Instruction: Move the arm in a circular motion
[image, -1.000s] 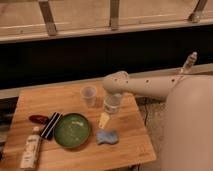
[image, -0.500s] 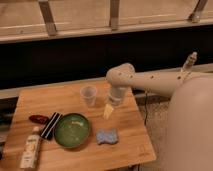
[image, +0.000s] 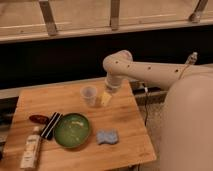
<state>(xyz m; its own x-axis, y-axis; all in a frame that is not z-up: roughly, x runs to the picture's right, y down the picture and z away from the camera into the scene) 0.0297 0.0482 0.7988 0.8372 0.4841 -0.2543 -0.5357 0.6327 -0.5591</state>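
The arm (image: 150, 72) is a cream-beige tube with a row of small dark holes. It reaches in from the right and bends down at a rounded elbow (image: 117, 62). Its short tip points down over the back of the wooden table (image: 125, 117). The gripper (image: 106, 98) hangs below the tip as a pale yellowish piece. It sits just right of a clear plastic cup (image: 89, 95), close to it, and I cannot tell whether they touch.
On the table are a green bowl (image: 72, 130), a blue sponge (image: 107, 136), a dark bar (image: 50, 125), a red object (image: 38, 119) and a white bottle (image: 31, 147). The robot's large beige body (image: 187, 125) fills the right. A dark wall with a railing stands behind.
The arm's elbow and tip have swung toward the back of the table. The gripper has moved from above the blue sponge to beside the cup.
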